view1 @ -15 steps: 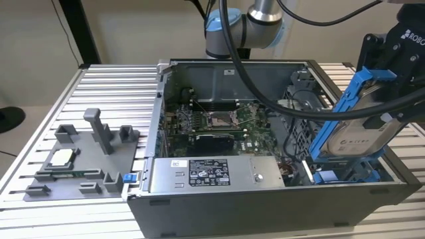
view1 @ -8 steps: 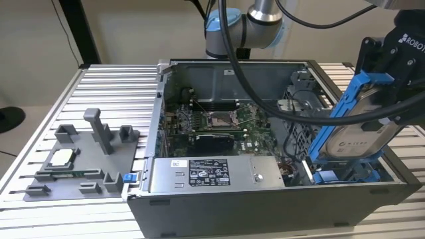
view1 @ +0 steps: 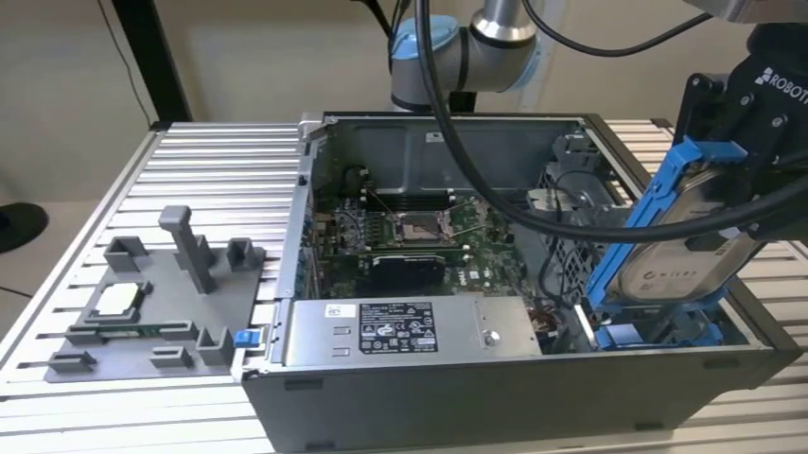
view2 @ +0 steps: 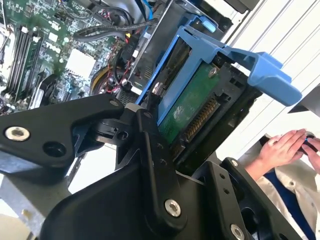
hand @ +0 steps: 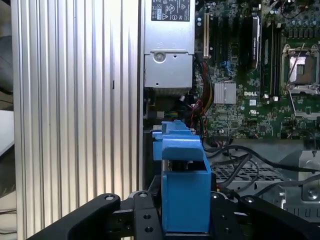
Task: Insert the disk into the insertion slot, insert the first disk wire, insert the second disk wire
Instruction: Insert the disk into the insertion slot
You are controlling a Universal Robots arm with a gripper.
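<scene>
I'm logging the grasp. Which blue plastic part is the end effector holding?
The blue carrier frame around the disk, tilted over the case. The insertion slot's blue rails and the small blue tab beside the power supply lie lower, ungripped.

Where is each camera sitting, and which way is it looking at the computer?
Exterior view: off the arm, above the computer case, looking down into it; shows the arm and the gripper shut on the disk.
First wrist view: on the wrist, looking along the gripper, past the disk's blue carrier, at the motherboard.
Second wrist view: on the wrist, looking sideways across the gripper at the disk's green underside; a person's hands beyond.
Both wrist views share gripper, disk and motherboard.
</scene>
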